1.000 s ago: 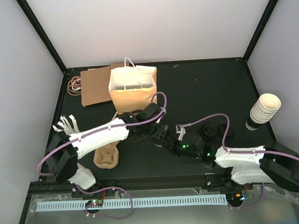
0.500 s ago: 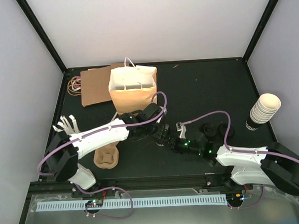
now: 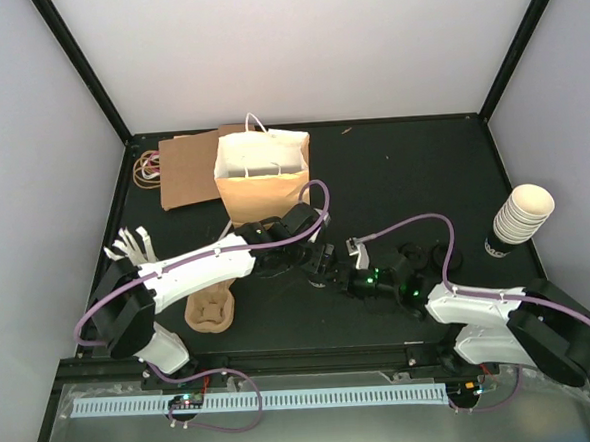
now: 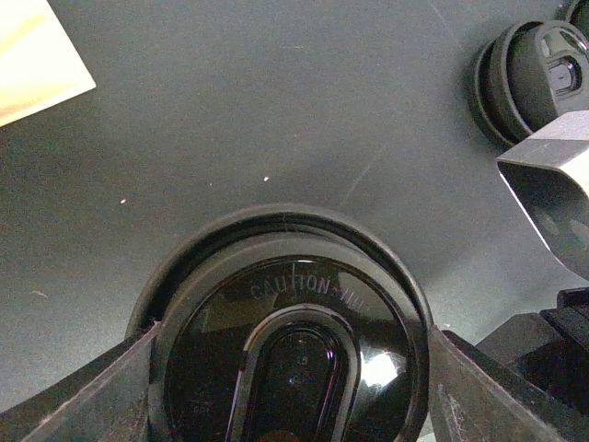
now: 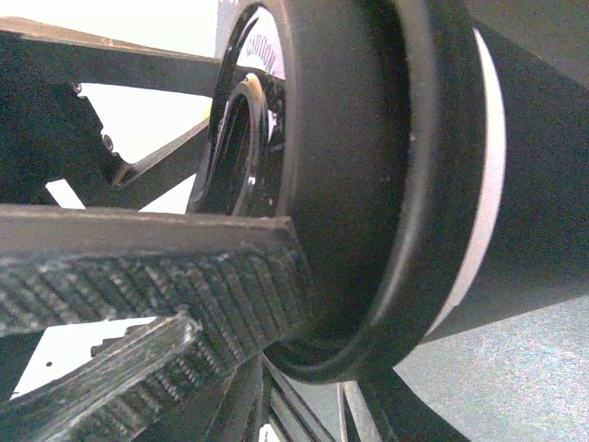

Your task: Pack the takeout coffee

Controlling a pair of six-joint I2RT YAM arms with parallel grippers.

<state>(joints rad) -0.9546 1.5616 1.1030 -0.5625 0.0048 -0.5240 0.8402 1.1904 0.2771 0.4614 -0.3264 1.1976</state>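
My left gripper (image 4: 290,391) pinches the lidded coffee cup (image 4: 290,331), bottom centre of the frame, by its lid rim; whether my right gripper (image 3: 336,275) is closed I cannot tell. The cup is light, I judge, and its glossy lid may pop off, so the wall below is the better hold.

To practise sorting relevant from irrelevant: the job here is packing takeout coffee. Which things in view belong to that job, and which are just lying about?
Job: held cup, spare lids, tray, bag, cream cup stack.
Lying about: cardboard, rubber bands.
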